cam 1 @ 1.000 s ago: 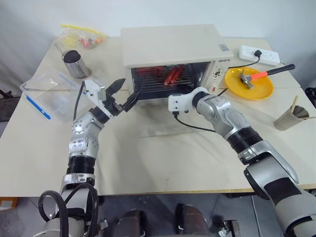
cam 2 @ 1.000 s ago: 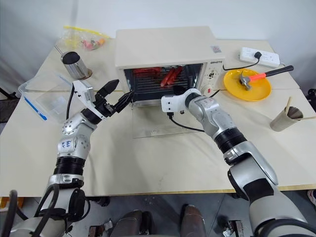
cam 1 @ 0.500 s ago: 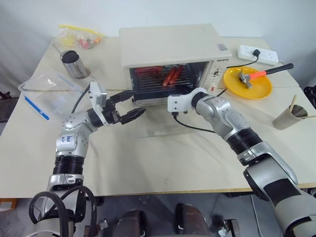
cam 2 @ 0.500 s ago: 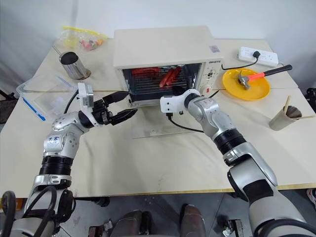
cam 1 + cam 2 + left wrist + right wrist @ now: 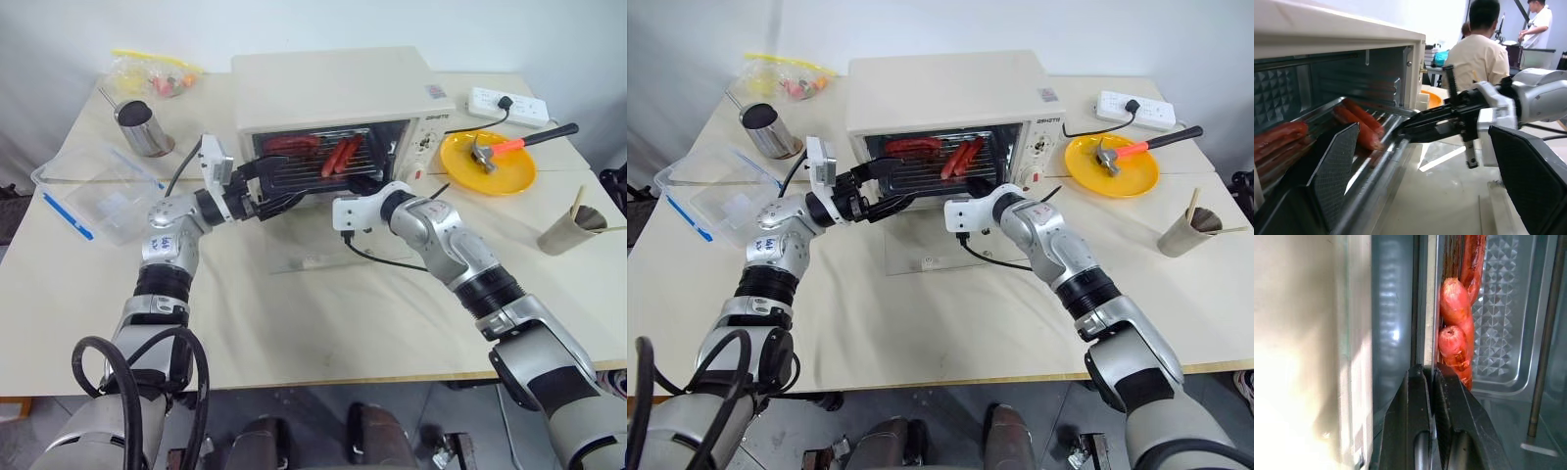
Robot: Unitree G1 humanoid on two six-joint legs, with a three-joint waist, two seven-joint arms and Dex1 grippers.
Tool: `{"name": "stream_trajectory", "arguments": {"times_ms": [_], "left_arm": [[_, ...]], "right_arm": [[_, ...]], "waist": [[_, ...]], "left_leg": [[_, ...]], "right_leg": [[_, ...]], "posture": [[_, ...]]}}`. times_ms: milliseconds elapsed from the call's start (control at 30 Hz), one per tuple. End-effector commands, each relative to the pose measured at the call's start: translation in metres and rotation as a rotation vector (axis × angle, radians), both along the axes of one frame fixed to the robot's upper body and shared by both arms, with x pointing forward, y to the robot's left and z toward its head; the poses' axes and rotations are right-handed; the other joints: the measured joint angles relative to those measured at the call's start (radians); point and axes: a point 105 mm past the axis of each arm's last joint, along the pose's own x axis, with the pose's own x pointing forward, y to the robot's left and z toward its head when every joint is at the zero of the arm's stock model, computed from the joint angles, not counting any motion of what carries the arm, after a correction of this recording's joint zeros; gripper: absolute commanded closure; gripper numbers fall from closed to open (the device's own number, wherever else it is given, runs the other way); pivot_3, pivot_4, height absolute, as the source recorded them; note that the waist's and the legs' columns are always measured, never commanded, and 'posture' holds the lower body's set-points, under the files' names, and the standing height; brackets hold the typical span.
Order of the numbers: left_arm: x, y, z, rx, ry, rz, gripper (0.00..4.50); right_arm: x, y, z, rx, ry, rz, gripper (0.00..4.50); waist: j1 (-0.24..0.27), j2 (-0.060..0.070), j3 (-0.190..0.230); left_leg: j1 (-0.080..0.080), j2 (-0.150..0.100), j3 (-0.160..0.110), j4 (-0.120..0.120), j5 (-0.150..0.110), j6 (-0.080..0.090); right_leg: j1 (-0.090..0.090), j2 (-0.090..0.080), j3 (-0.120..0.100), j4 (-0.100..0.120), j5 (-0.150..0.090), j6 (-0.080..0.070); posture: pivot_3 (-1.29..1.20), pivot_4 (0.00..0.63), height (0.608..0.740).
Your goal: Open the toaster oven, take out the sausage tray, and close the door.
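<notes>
Silver sausage tray lies lengthwise across the oven mouth, right tool pinching its rim.

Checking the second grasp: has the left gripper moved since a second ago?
Yes. The left gripper swung from beside the toaster oven to the sausage tray at its open front.

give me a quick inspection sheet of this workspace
surface: cream table, mostly bare in front
job's things: cream-white boxy toaster oven; glass door lying open, flat; silver metal sausage tray at the opening, with reddish sausages
clutter: yellow plate holding hammer; steel cup; clear plastic box; paper cup; snack bag
grippers: left gripper open at tray's left end; right gripper shut on tray's front rim
cables: black cable along right arm; white power strip
surroundings: people in background
</notes>
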Motion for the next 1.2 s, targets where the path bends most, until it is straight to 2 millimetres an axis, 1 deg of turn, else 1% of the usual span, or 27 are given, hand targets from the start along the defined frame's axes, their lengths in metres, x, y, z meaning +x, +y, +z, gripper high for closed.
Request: {"name": "stream_trajectory", "arguments": {"times_ms": [33,233,467,600,833,1200], "left_arm": [[0.006,0.01,0.014,-0.004,-0.047,0.057,0.0],[0.008,0.012,0.015,-0.009,-0.05,0.073,0.0],[0.01,0.016,0.016,-0.012,-0.05,0.093,0.0],[0.011,0.018,0.016,-0.011,-0.05,0.103,0.0],[0.013,0.019,0.016,-0.009,-0.048,0.111,0.0],[0.015,0.019,0.017,-0.01,-0.049,0.118,0.0]], "right_arm": [[-0.015,0.007,0.021,0.016,-0.081,0.047,4.46],[-0.03,0.004,0.014,0.006,-0.123,0.042,4.46],[-0.043,0.006,0.014,0.031,-0.151,0.045,4.46],[-0.052,0.006,0.014,0.05,-0.125,0.052,4.46],[-0.065,0.007,0.006,0.056,-0.062,0.076,4.46],[-0.078,0.005,0.002,0.022,-0.037,0.126,4.46]], "waist": [[0.0,0.0,0.0],[0.001,0.0,0.0],[0.002,0.0,0.0],[0.001,0.0,0.0],[0.002,0.0,0.0],[0.003,0.0,0.0]], "left_leg": [[0.0,0.0,0.001,0.0,0.001,0.0],[0.001,0.0,0.001,0.0,0.003,-0.001],[0.001,0.0,0.001,0.0,0.003,-0.001],[0.001,0.0,0.001,0.0,0.003,-0.001],[0.001,0.0,0.001,0.0,0.003,-0.001],[0.002,0.0,0.001,0.0,0.003,-0.001]], "right_leg": [[0.0,0.0,0.0,0.0,0.0,0.0],[0.0,0.0,0.001,0.002,0.0,-0.001],[0.0,0.0,0.001,0.002,0.0,-0.001],[0.0,0.0,0.001,0.002,0.0,-0.001],[0.0,0.0,0.001,0.002,0.0,-0.001],[0.0,0.0,0.001,0.003,0.0,-0.001]], "posture": [[0.0,0.15,0.74],[0.0,0.15,0.74],[0.0,0.15,0.74],[0.0,0.15,0.74],[0.0,0.15,0.74],[0.0,0.15,0.74]]}}
